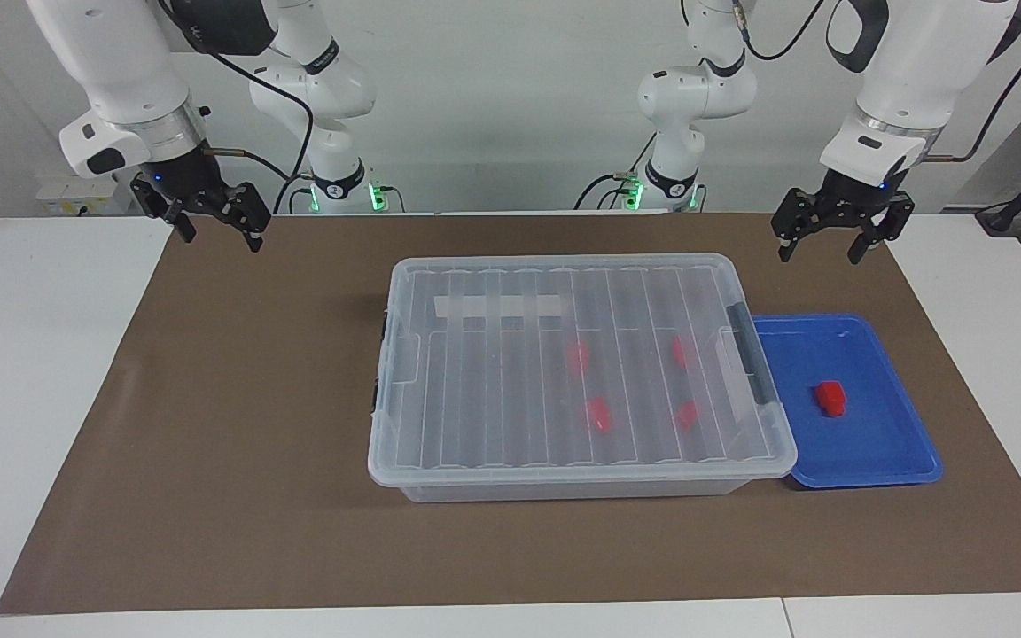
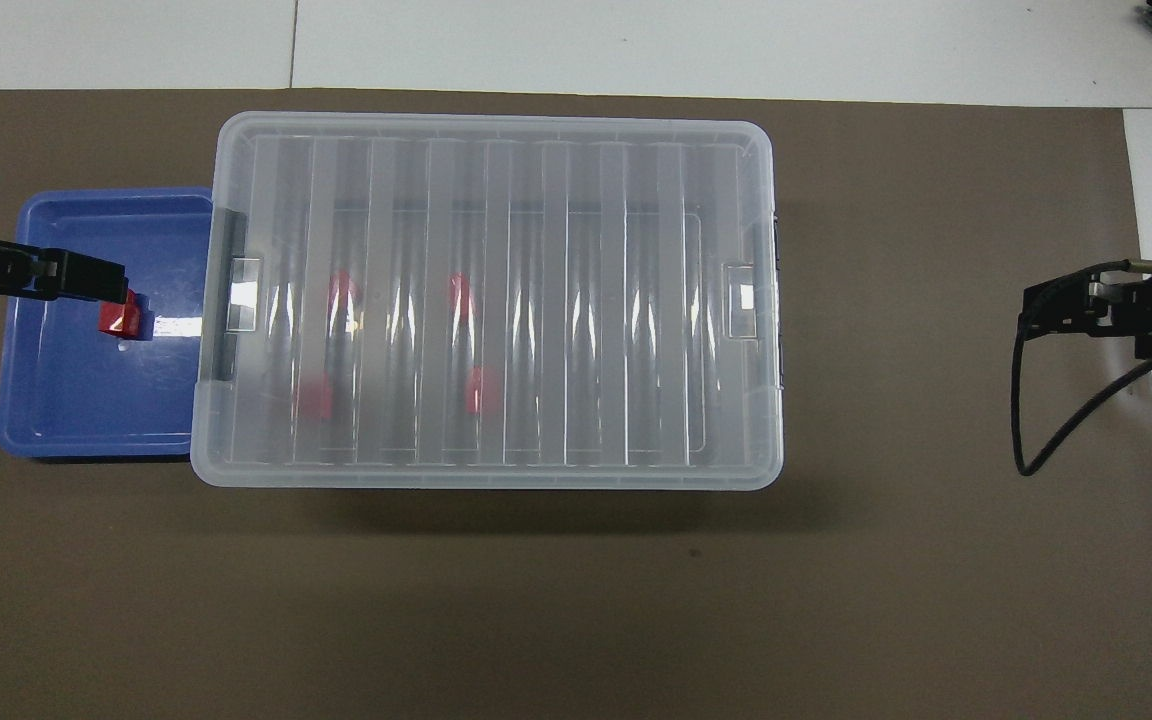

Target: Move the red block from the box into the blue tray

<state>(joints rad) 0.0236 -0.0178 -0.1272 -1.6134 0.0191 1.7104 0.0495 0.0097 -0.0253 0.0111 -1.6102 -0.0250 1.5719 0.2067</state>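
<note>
The box [image 1: 475, 390] [image 2: 576, 300], a clear bin with its ribbed lid on, sits mid-mat. Several red blocks show dimly through the lid [image 1: 597, 414] [image 2: 314, 397]. Beside it, toward the left arm's end, lies the blue tray [image 1: 883, 470] [image 2: 76, 420] with one red block [image 1: 830, 398] [image 2: 121, 320] in it. My left gripper [image 1: 818, 255] [image 2: 96, 280] hangs open and empty, high over the tray's end of the mat and well clear of that block. My right gripper [image 1: 221, 241] [image 2: 1061, 305] hangs open and empty over the mat's other end.
A brown mat [image 1: 209, 443] covers the white table [image 1: 32, 354]. A black cable [image 2: 1036, 440] loops down from the right wrist. Dark grey latches [image 1: 745, 350] clamp the lid at the box's ends.
</note>
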